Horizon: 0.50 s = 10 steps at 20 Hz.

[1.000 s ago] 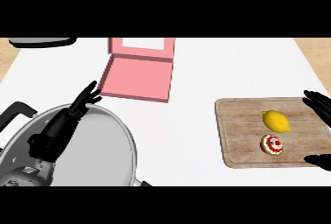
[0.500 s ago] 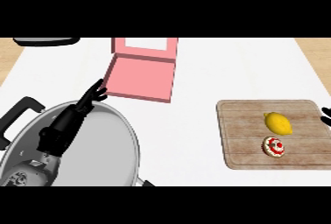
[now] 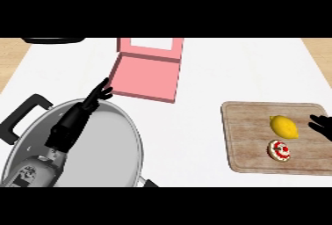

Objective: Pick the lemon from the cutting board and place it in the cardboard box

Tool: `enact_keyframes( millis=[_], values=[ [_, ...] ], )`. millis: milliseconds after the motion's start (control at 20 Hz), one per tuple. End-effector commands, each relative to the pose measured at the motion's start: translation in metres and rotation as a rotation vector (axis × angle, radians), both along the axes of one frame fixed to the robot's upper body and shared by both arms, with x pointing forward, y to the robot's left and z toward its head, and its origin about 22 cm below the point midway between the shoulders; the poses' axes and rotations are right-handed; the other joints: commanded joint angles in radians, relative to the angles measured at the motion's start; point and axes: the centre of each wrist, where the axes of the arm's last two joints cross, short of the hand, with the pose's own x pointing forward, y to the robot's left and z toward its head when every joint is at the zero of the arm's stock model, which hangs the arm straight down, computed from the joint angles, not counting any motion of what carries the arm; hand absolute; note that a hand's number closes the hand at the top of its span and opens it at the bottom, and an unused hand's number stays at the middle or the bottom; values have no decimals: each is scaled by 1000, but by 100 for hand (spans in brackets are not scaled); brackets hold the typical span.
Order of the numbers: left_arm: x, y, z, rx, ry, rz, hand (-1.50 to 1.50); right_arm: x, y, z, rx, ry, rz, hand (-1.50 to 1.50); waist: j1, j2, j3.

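A white counter (image 3: 214, 66) is stretching out below, seen from steeply above. Toward the right, a wooden cutting board (image 3: 250, 132) is lying flat on it. A yellow lemon (image 3: 284, 126) is sitting on the board's right half, and just below it, close but apart, a small round red-and-white item (image 3: 281, 150) is resting on the same board.

The robot's right hand (image 3: 321, 126) is showing at the far right edge, just beside the lemon. Only a few dark fingertips are entering the view, pointing toward the fruit; whether they are touching it cannot be told, and how far the hand is spread cannot be told either.

Toward the upper middle, a pink box (image 3: 146, 79) is lying open on the counter, its lid flap (image 3: 151, 45) standing behind it at the far side. It is well apart from the cutting board.

At the lower left, a large grey pot (image 3: 110, 149) with black handles (image 3: 19, 121) is filling the corner. The robot's left forearm is reaching across it, and the left hand (image 3: 99, 94) is hanging over the pot's upper rim, fingers straight and spread, holding nothing, with the fingertips near the box's left wall.
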Motion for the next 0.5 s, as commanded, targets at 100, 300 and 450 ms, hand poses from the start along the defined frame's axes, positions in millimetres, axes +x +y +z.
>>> enact_keyframes(
  millis=[100, 300, 450],
  values=[
    [3, -37, -3, -69, 1, -23, 0, 23, 8, -21, 23, 26, -29, -150, 17, 10, -12],
    [10, -39, -5, -90, 21, -17, 0, 28, 30, -31, -25, 35, -59, -150, 13, 10, -12],
    [4, -34, -6, -99, 0, -6, 0, 27, 16, -37, -61, 65, -80, -150, 8, 7, -12]
  ],
)
